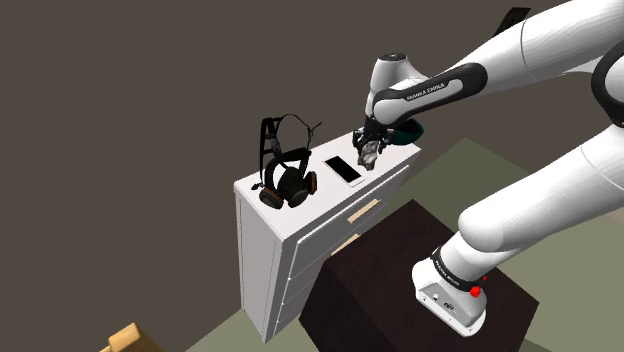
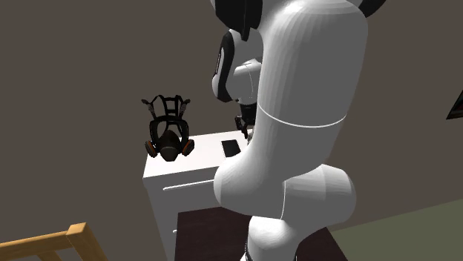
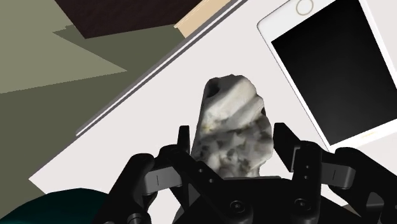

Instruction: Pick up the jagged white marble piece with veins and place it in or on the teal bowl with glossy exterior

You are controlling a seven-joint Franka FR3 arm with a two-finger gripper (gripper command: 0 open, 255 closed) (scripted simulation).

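Marble piece (image 3: pixel 232 127), white with grey veins, clasped between black fingers (image 3: pixel 183 145) over white dresser (image 3: pixel 159 108) top, just beside phone (image 3: pixel 331 70), near teal bowl (image 3: pixel 57 207); gas mask (image 1: pixel 285 175) well apart.

We see the jagged white marble piece (image 3: pixel 232 124), grey-veined, clasped between the fingers of the hand (image 3: pixel 231 135) over the white dresser top (image 1: pixel 322 180). The glossy teal bowl (image 1: pixel 410 132) sits just beside it.

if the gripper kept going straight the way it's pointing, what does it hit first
The gripper clasps the marble piece, so that piece leads and would likely meet the bare white dresser top, beside the phone, not on it. How far off is hard to judge.
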